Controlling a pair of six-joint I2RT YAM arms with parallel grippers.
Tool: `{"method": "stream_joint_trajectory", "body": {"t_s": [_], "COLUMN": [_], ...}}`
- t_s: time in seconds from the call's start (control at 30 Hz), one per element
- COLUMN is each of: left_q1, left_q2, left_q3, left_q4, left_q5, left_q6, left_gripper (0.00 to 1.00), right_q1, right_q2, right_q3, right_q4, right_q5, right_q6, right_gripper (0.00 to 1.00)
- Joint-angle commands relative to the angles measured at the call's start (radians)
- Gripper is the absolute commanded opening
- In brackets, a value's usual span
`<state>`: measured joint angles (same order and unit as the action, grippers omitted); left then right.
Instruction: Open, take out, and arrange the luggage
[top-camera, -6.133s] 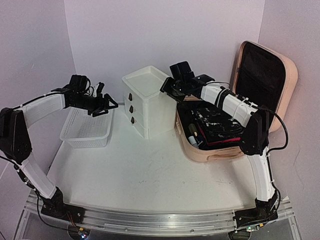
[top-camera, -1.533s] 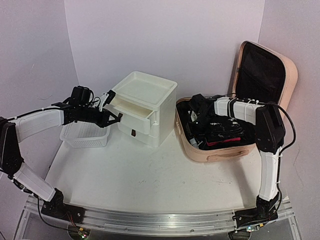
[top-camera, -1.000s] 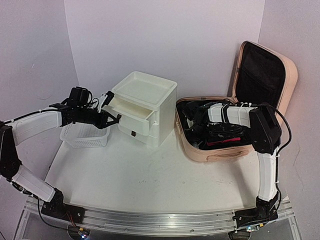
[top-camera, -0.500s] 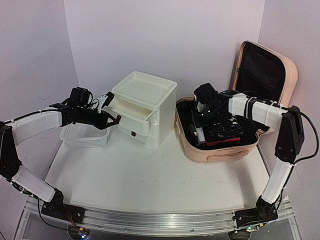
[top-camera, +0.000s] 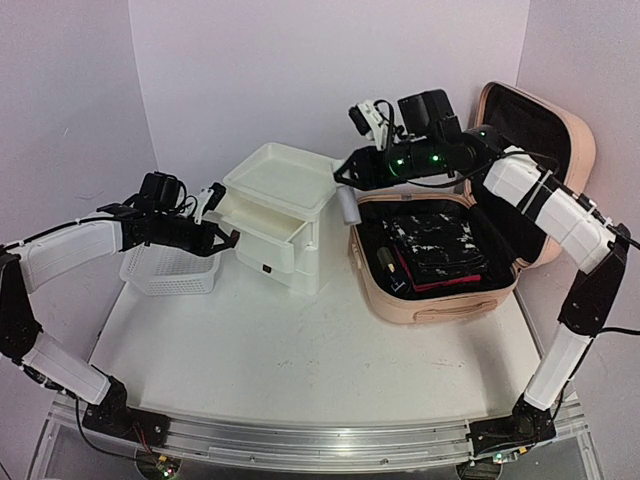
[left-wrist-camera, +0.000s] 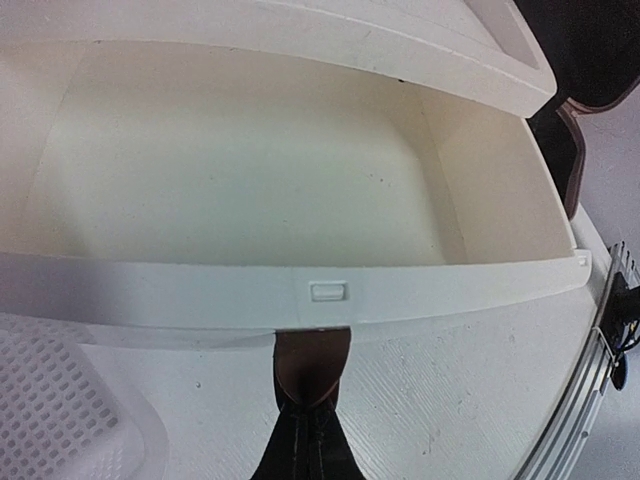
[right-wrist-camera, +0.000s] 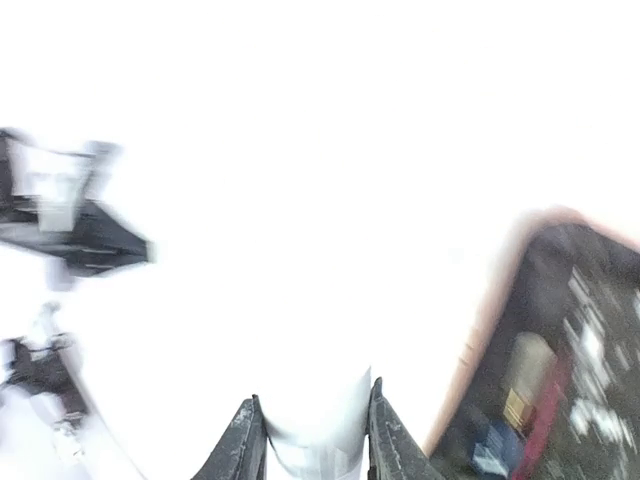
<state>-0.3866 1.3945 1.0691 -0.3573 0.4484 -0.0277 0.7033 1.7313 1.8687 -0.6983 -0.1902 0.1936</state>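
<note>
The peach-pink luggage (top-camera: 440, 305) lies open at the right, its lid (top-camera: 565, 135) standing up against the wall. Dark items fill its base, among them a black patterned pouch (top-camera: 437, 240). My right gripper (top-camera: 345, 185) hangs in the air between the luggage and the white drawer box (top-camera: 290, 185), shut on a white cylinder (top-camera: 348, 207). The right wrist view shows that cylinder (right-wrist-camera: 315, 435) squeezed between the fingers (right-wrist-camera: 245, 440), with the luggage rim (right-wrist-camera: 490, 320) at the right. My left gripper (top-camera: 225, 238) is shut on the brown handle (left-wrist-camera: 312, 362) of the open top drawer (left-wrist-camera: 250, 180).
A white mesh basket (top-camera: 170, 265) sits left of the drawer box, under my left arm. The pulled-out drawer (top-camera: 262, 228) juts toward the left. A small bottle (top-camera: 385, 262) and a red-edged item (top-camera: 450, 282) lie in the luggage. Walls close in behind and at the right.
My right arm has risen out of the luggage with the white cylinder and swung left toward the drawer box. The left gripper has closed on the drawer handle.
</note>
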Motion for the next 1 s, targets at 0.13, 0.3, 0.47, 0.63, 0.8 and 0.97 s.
{"method": "stream_joint_trajectory", "body": {"t_s": [0.13, 0.3, 0.47, 0.63, 0.8, 0.97], "left_q1": [-0.001, -0.004, -0.005, -0.005, -0.007, -0.006], "left_q2": [0.0, 0.009, 0.011, 0.017, 0.007, 0.008], "left_q3": [0.115, 0.145, 0.133, 0.124, 0.098, 0.106], "left_q4": [-0.012, -0.011, -0.004, -0.005, -0.003, 0.003], "left_q5": [-0.027, 0.029, 0.031, 0.031, 0.034, 0.028], "left_q6": [0.013, 0.026, 0.026, 0.055, 0.06, 0.06], "left_gripper": [0.0, 0.0, 0.0, 0.0, 0.0, 0.0], "right_q1": [0.115, 0.151, 0.161, 0.17, 0.173, 0.197], "right_q2": [0.211, 0.43, 0.536, 0.564, 0.582, 0.632], "right_q3": [0.353, 0.608, 0.705, 0.678, 0.637, 0.647], "right_q4": [0.117, 0.1, 0.104, 0.09, 0.079, 0.066], "right_q5": [-0.245, -0.166, -0.097, -0.002, 0.005, 0.034], "right_q6": [-0.071, -0.086, -0.131, -0.236, -0.275, -0.34], "right_gripper": [0.1, 0.09, 0.07, 0.06, 0.07, 0.12]}}
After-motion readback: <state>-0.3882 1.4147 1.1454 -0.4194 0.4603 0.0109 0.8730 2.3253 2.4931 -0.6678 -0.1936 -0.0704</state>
